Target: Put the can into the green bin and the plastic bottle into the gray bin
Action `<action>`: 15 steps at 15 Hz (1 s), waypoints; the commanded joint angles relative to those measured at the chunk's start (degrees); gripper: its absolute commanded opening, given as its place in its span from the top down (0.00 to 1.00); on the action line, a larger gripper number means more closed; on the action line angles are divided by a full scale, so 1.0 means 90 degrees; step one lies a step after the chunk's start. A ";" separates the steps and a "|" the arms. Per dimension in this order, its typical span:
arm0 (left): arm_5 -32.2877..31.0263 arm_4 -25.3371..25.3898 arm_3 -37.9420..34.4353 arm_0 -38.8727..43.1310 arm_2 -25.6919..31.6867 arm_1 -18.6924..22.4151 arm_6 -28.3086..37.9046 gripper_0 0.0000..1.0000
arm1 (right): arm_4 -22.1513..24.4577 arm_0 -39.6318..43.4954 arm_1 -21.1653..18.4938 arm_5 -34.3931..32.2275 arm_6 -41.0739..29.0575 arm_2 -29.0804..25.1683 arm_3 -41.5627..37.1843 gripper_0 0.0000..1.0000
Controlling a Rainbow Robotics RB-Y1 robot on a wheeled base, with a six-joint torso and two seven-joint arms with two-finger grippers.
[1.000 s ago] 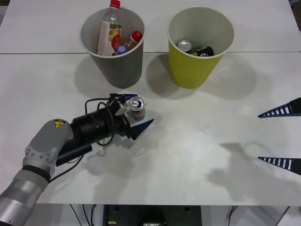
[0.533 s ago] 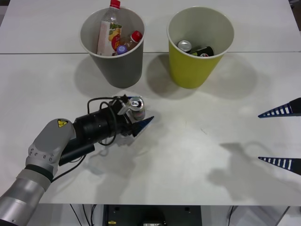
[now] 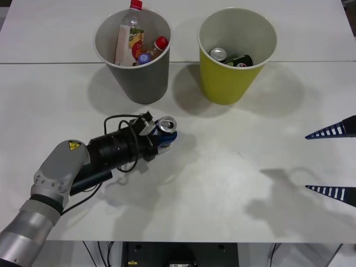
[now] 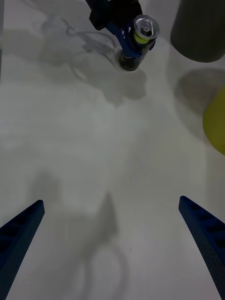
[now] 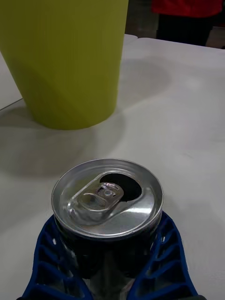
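Open tabletop (image 3: 233,183) across the middle and near right, wide enough for free passage. Toward the back, gray bin (image 3: 133,53) and green bin (image 3: 236,55) upright side by side with a narrow gap between, both mouths unobstructed from above though partly filled with bottles and cans. Just in front of the gray bin, left gripper (image 3: 164,136) clamped around the upright can (image 3: 166,127), arm and cable blocking the near left. Right gripper (image 3: 334,161) spread apart at the right edge, well clear.
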 commanded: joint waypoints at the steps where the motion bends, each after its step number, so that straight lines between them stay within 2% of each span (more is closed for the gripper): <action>1: -0.0041 0.0008 -0.0011 -0.0001 0.0000 0.0030 0.0020 1.00 | 0.0000 0.0000 0.0000 0.0000 0.0000 0.0000 0.0000 0.00; 3: -0.0080 0.0008 -0.0059 -0.0011 0.0000 0.0098 0.0069 1.00 | 0.0000 0.0000 0.0000 0.0000 0.0000 0.0000 0.0000 0.00; 5: -0.0110 -0.0256 -0.0264 -0.0011 0.0000 0.0245 0.0371 1.00 | 0.0000 0.0000 0.0000 0.0000 0.0000 0.0000 0.0000 0.00; 8: -0.0490 -0.1379 -0.1173 -0.0001 0.0000 0.0733 0.2110 1.00 | 0.0000 0.0000 0.0000 0.0000 0.0000 0.0000 0.0000 0.00; 11: -0.0998 -0.2238 -0.2100 -0.0001 0.0000 0.1143 0.3770 1.00 | 0.0000 0.0000 0.0000 0.0000 0.0000 0.0000 0.0000 0.00; 15: -0.1809 -0.3313 -0.3585 -0.0001 0.0000 0.1573 0.5635 0.99 | 0.0000 0.0000 0.0000 0.0000 0.0000 0.0000 0.0000 0.00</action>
